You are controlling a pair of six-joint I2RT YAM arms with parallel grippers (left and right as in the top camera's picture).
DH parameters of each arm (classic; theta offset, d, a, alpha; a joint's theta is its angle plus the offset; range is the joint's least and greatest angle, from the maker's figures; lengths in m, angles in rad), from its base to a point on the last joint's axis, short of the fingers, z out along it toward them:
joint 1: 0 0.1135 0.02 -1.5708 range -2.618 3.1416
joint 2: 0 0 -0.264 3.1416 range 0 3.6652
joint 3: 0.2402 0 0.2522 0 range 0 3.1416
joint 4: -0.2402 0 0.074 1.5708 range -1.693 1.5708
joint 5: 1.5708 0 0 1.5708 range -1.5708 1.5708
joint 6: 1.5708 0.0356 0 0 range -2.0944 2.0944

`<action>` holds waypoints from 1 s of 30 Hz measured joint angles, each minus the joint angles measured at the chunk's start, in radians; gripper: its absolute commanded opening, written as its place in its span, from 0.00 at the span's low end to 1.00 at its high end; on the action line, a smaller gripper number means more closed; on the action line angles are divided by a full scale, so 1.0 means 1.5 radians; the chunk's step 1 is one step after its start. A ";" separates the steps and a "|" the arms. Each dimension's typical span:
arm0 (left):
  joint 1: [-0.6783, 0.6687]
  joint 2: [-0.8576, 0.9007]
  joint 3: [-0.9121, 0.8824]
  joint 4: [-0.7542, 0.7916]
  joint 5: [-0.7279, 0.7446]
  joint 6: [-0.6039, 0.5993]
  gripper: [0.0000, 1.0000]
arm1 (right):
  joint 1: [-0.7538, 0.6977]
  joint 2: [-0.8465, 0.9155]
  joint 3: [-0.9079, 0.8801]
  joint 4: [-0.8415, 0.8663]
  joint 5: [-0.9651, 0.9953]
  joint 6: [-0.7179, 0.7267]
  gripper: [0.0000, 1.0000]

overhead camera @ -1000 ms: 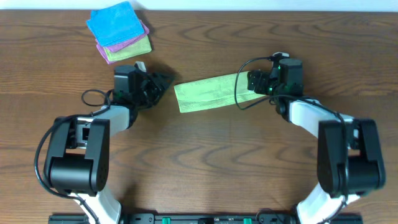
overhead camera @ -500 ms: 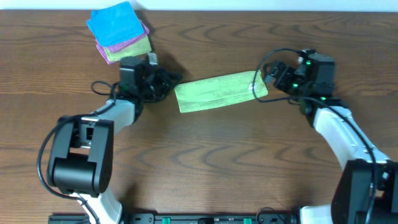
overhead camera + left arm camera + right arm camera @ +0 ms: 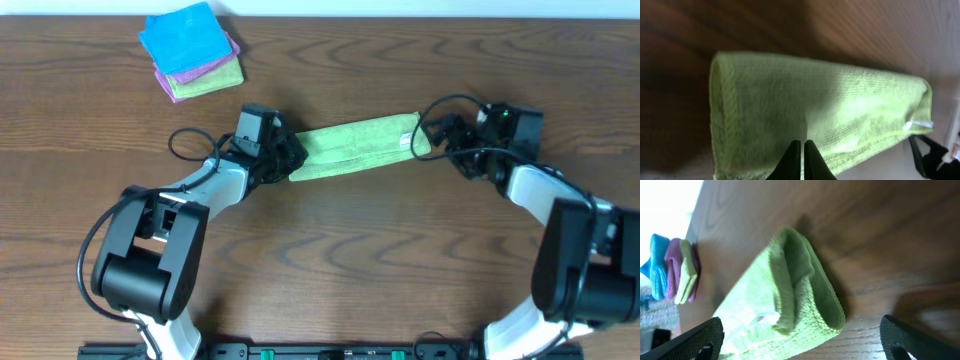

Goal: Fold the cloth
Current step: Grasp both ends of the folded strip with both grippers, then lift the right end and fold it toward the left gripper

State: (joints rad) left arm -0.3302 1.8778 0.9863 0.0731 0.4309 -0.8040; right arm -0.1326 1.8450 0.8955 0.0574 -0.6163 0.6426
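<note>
The light lime-green cloth [image 3: 355, 147] lies on the table as a long folded strip, slanting up to the right. My left gripper [image 3: 290, 158] is over its left end. In the left wrist view that gripper [image 3: 803, 144] is shut, its tips together above the cloth [image 3: 815, 100] with nothing visibly pinched. My right gripper [image 3: 437, 135] is at the strip's right end. In the right wrist view it [image 3: 802, 341] stands wide open, and the layered end of the cloth [image 3: 795, 285] lies between and ahead of its fingers [image 3: 695, 340], untouched.
A stack of folded cloths sits at the back left: a bright blue cloth [image 3: 180, 35] on top, a pink-purple one [image 3: 212, 63] under it, and a green one [image 3: 210, 82] below. The stack [image 3: 672, 267] also shows in the right wrist view. Wooden table [image 3: 350, 250] all round.
My left gripper has closed and moved right, from beside the cloth onto its left end. My right gripper has opened fully and shifted right to the cloth's right end.
</note>
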 measured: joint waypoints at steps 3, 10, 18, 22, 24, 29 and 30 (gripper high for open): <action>-0.008 0.000 0.019 -0.008 -0.040 0.016 0.06 | 0.008 0.009 -0.002 0.006 -0.009 0.005 0.99; -0.018 0.002 0.026 -0.036 -0.101 0.035 0.06 | 0.029 0.009 -0.002 0.009 -0.006 0.016 0.99; -0.018 0.021 0.026 -0.049 -0.117 0.046 0.06 | 0.078 0.010 -0.002 0.022 0.032 0.029 0.94; -0.018 0.021 0.026 -0.049 -0.114 0.051 0.06 | 0.101 0.030 -0.001 0.068 0.047 0.035 0.88; -0.018 0.021 0.026 -0.058 -0.113 0.053 0.06 | 0.110 0.048 0.001 0.108 0.052 0.038 0.80; -0.018 0.021 0.026 -0.081 -0.112 0.067 0.06 | 0.123 0.088 0.006 0.171 0.064 0.040 0.42; -0.018 0.021 0.026 -0.084 -0.112 0.069 0.06 | 0.124 0.095 0.007 0.175 0.067 0.039 0.34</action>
State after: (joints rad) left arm -0.3573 1.9091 1.0256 -0.0525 0.2626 -0.6998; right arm 0.0532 1.9873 0.9054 0.3202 -0.5156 0.7017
